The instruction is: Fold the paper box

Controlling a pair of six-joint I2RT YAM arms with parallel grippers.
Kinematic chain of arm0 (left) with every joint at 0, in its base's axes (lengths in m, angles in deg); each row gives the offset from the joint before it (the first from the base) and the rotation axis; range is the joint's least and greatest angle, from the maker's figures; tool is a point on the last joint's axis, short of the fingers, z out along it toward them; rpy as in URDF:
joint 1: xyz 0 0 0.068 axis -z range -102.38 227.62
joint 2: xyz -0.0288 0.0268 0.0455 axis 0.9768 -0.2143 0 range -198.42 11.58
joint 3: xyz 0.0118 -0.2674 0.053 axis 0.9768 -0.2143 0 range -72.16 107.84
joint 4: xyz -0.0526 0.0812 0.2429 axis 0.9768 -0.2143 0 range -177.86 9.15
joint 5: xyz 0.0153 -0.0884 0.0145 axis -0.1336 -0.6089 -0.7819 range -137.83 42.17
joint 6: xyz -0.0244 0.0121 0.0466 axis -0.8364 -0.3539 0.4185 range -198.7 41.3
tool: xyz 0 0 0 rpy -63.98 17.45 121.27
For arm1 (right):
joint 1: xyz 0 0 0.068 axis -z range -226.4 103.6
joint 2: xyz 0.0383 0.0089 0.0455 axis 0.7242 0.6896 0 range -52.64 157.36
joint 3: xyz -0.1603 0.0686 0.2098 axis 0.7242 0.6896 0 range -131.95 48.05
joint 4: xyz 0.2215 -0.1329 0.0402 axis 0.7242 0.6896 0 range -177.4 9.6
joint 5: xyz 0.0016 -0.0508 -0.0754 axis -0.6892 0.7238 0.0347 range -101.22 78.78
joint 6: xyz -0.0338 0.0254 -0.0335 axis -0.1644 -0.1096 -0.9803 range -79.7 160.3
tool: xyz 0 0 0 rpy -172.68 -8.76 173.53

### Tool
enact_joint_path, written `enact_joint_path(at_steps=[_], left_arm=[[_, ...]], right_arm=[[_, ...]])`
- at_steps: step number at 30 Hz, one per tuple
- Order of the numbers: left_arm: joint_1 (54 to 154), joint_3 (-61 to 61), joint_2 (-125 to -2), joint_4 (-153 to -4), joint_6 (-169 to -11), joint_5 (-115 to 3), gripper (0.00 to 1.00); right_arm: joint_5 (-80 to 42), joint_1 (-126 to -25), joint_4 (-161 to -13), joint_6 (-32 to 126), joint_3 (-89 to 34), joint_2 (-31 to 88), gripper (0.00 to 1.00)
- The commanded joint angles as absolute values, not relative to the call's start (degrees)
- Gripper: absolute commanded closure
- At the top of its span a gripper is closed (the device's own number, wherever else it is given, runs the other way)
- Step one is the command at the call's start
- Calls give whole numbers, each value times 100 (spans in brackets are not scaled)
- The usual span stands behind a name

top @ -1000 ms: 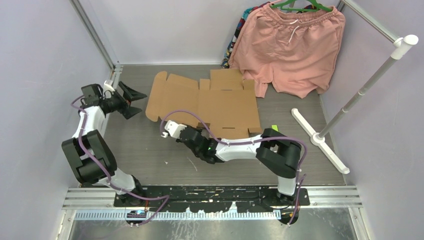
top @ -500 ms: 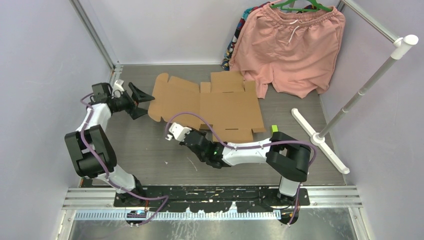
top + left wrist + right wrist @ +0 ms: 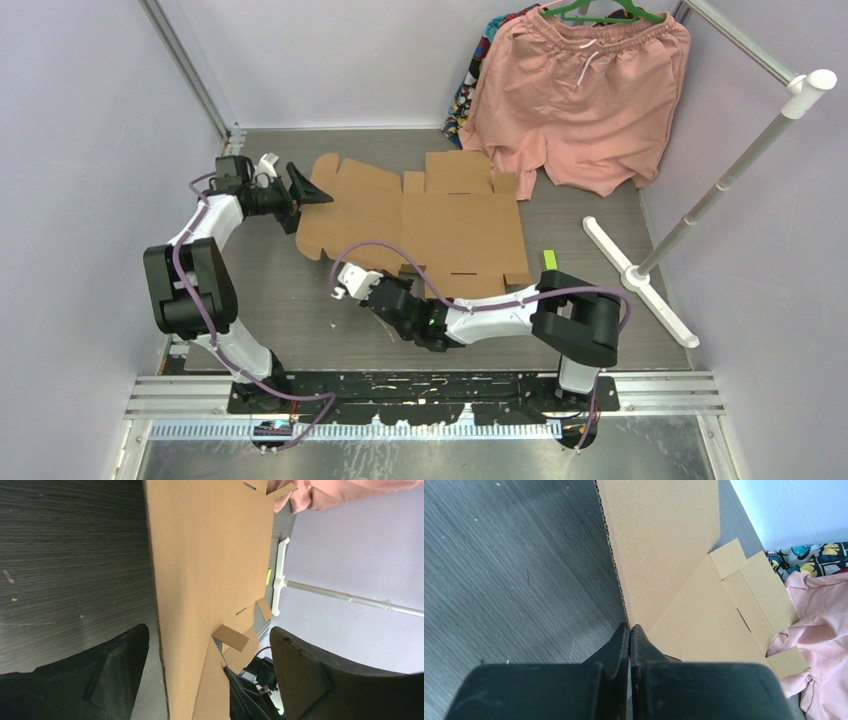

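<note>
The right fingers (image 3: 619, 647) show plainly only in their own wrist camera. They are pinched shut, tips at the thin corrugated near edge of the paper box (image 3: 659, 540), which spreads away beyond them. Whether the tips touch that edge cannot be told. From above they are lost under the right wrist.

The left fingers (image 3: 110, 680) are spread wide. The box's left edge runs into the gap between them, the sheet far thinner than that gap. That camera cuts the box off at the frame's bottom, and a dark, blurred part of the right arm sits low between the two fingers.

Only the overhead view takes in the whole box (image 3: 450, 220). It is one flat, unfolded sheet of plain brown cardboard on the worktop (image 3: 290, 300), with notched flaps round a large middle panel, stretching rightward from the left fingers. Its far right corner meets the hem of the pink shorts (image 3: 580, 100); whether the cloth overlaps it is unclear. The left wrist view also shows a small tab (image 3: 231, 637) bent up from the sheet, and past the box the white foot of a rack (image 3: 277, 575).
</note>
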State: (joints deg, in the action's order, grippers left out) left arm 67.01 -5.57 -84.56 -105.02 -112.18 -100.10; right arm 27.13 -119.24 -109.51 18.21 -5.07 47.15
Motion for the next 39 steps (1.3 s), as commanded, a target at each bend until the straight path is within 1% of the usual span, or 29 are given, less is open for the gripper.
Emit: enact_joint_path(at_steps=[1, 7, 9, 18, 21, 23, 25, 26, 27, 28, 32, 33, 35, 38, 39], left_arm=[[6764, -77, -8581, -10955, -10822, -9846, 13], [6778, 357, -8724, -11602, -10391, -9798, 33], [6811, 411, -8769, -11694, -10315, -9833, 38], [7069, 424, -8952, -11849, -10080, -10048, 53], [7127, 440, -8998, -11885, -10053, -10068, 55], [7169, 454, -9032, -11903, -10037, -10075, 65], [7186, 481, -9078, -11956, -10009, -10050, 71], [7190, 491, -9098, -11963, -10000, -10048, 77], [7201, 492, -9108, -11969, -9998, -10048, 89], [7213, 492, -9117, -11970, -9997, -10035, 98], [7213, 530, -9111, -12030, -9984, -9976, 100], [7211, 566, -9083, -12081, -9961, -9909, 100], [7211, 683, -9017, -12238, -9893, -9759, 100], [7213, 1007, -8941, -12581, -9739, -9507, 100], [7215, 1129, -8917, -12694, -9697, -9458, 100]], right_arm=[[3011, -12005, -11333, 2017, -425, 4318, 98], [3050, -12046, -11429, 2052, -253, 4214, 97], [3046, -12061, -11462, 2052, -217, 4192, 97], [3034, -12074, -11520, 2044, -222, 4207, 97], [3042, -12087, -11528, 2030, -222, 4203, 97], [3044, -12093, -11532, 2024, -222, 4205, 97], [3060, -12098, -11537, 2017, -231, 4205, 97], [3054, -12102, -11543, 2021, -223, 4205, 97], [3053, -12102, -11543, 2025, -227, 4206, 97], [3059, -12096, -11539, 2026, -230, 4210, 97], [3069, -12111, -11539, 2050, -239, 4214, 96], [3078, -12114, -11527, 2071, -244, 4206, 93], [3136, -12136, -11467, 2146, -270, 4131, 82], [3116, -12139, -11240, 2382, -296, 3811, 54], [3096, -12135, -11134, 2556, -301, 3633, 47]])
